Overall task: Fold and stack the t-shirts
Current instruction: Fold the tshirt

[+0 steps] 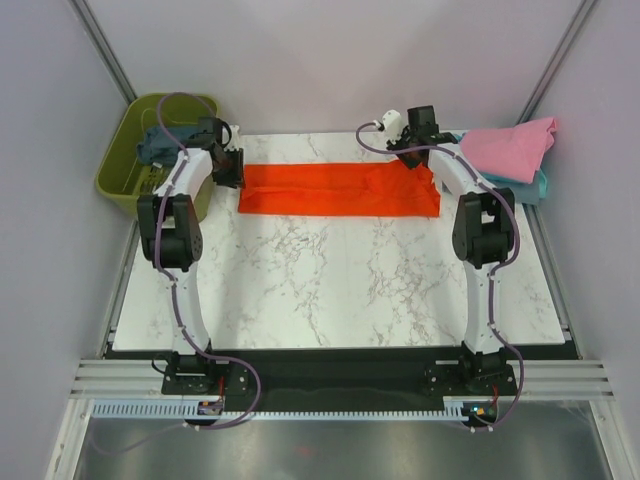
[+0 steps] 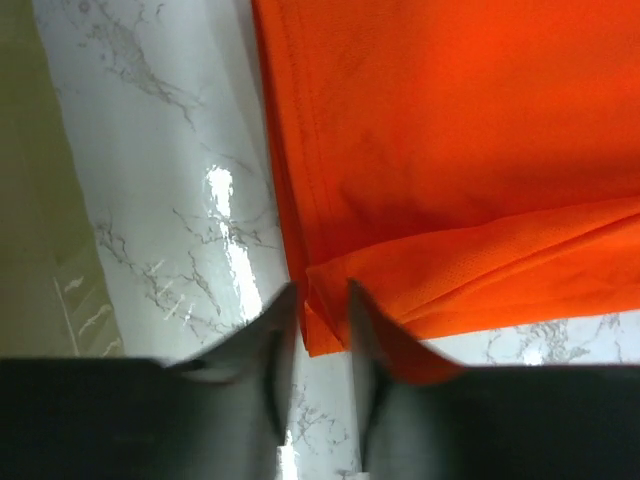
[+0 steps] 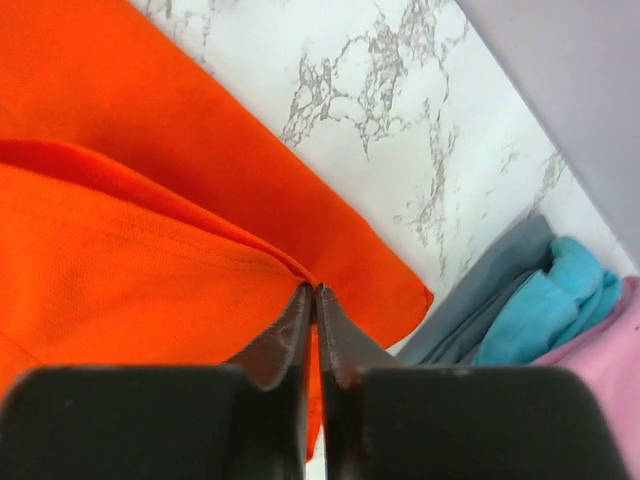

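Observation:
The bright orange-red t-shirt [image 1: 340,190] lies folded in a long strip across the back of the marble table [image 1: 330,290]. My left gripper [image 1: 232,170] is at its left end. In the left wrist view the jaws [image 2: 322,292] stand a little apart with the shirt's corner [image 2: 325,320] between them. My right gripper [image 1: 415,158] is at the right end and is shut on a fold of the shirt [image 3: 150,270] at the fingertips [image 3: 313,292]. A pink t-shirt [image 1: 510,148] lies on a light teal one [image 1: 540,186] at the back right. A dark slate-blue t-shirt [image 1: 160,145] is in the basket.
An olive-green plastic basket [image 1: 125,175] stands off the table's back left corner, close to my left arm. The right wrist view shows teal cloth [image 3: 545,310], grey-blue cloth [image 3: 490,290] and pink cloth [image 3: 610,380] just right of the orange shirt. Grey walls enclose the cell.

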Robot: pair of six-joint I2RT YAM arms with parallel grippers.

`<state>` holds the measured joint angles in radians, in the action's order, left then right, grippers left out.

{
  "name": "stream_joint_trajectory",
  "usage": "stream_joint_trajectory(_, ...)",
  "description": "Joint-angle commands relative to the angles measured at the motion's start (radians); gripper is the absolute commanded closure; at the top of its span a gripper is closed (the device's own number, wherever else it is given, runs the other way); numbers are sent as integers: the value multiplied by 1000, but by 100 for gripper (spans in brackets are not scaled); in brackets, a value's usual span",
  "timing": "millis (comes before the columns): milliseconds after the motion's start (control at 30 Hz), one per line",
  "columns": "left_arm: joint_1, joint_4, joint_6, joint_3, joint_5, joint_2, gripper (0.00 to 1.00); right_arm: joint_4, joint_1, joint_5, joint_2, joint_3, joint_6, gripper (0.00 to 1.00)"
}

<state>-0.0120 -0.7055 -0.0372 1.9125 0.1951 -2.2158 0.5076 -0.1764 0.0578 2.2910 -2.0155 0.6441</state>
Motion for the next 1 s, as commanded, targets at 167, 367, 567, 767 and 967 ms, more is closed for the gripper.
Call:
stream_joint_trajectory(167, -28, 35, -12, 5, -146, 114, 17, -67, 11, -130, -91, -9, -150, 42)
stream_joint_trajectory(367, -49, 28, -6, -29, -4, 254, 16, -61, 8, -63, -248, 119, -334, 28)
stream_joint_trajectory(567, -57, -12, 28, -41, 142, 165, 25, 0, -5, 14, -252, 204, -380, 27)
stream_joint_trajectory(767, -72, 4, 11, 39, 126, 4, 55, -14, 3, 108, -173, 205, -599, 28)
stream_joint_trajectory(967, -80, 24, -53, 103, 37, -108, 79, -15, 21, 166, -111, 192, -633, 30)
